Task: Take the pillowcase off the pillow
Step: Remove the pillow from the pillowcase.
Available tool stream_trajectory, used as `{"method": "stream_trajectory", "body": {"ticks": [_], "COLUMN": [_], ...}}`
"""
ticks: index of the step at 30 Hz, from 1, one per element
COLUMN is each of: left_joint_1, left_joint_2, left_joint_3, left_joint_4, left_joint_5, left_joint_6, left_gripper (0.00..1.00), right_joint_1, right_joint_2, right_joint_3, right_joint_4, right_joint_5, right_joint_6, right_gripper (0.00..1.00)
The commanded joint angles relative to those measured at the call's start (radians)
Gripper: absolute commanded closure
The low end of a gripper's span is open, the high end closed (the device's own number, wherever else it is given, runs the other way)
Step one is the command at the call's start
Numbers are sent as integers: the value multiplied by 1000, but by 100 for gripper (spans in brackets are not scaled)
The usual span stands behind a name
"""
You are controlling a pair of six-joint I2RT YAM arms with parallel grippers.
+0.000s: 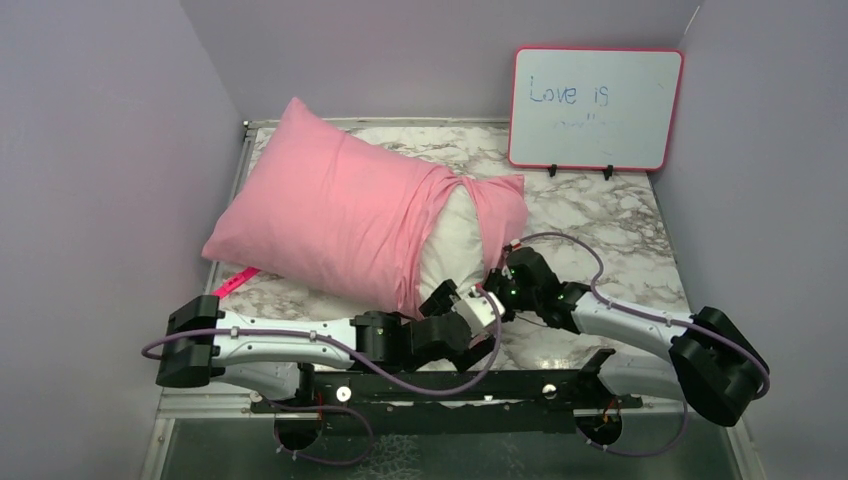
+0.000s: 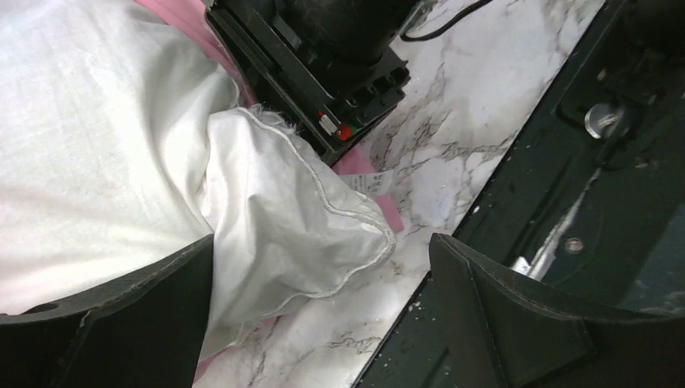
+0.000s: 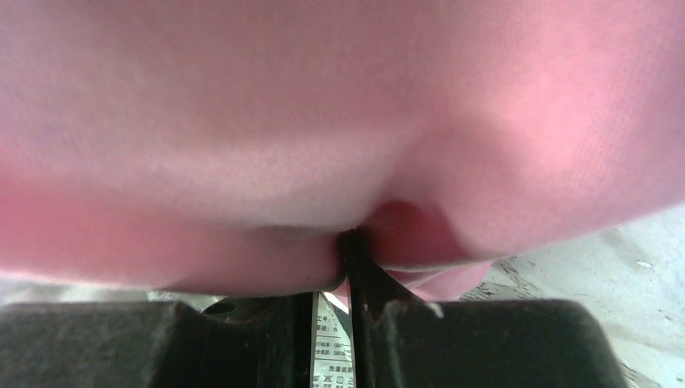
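The pink pillowcase covers most of the white pillow, which lies on the table's left half with its near right end bare. A pink flap of the case hangs over that end. My right gripper is shut on the pillowcase's edge; in the right wrist view pink fabric fills the frame, and the gripper pinches a fold of it beside a white care label. My left gripper is open just beside it. In the left wrist view the gripper is spread wide, with the pillow's bare corner between the fingers, untouched.
A pink-framed whiteboard stands at the back right on the marble table. A pink strip lies by the pillow's near left corner. Walls close in left and right. The black base rail runs along the near edge.
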Motion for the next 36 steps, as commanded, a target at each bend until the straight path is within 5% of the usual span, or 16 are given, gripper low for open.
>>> {"method": "stream_trajectory", "body": {"ticks": [1,7,13,22,25,32,36], "left_joint_1": [-34,-31,2,75,85,99,155], "left_joint_2": [76,173,204,126,91,-34,-138], "left_joint_3": [-5,-47,-82,-119,-129,-105,-66], "left_joint_4": [8,-10,41,25,31,74,60], "left_joint_5": [-84,-211,-193,-197,-150,-48,8], "left_joint_6": [47,38,26,-20,-15,-14,-28], "left_gripper": [2,2,7,67,100,100,100], "right_joint_1": [-7,-13,-14,-16,-16,-16,-19], "right_joint_2": [-33,-84,-140,-174,-160,-87,-19], "right_joint_3": [14,39,42,45,52,79,116], "right_joint_4": [-22,-60,-88,-139,-152,-161,-191], "right_joint_5": [-22,-20,-8,45,61,88,187], "right_joint_6": [-2,-5,-3,-19,-34,-83,-125], "right_gripper": [78,78,78,78,77,64,66]}}
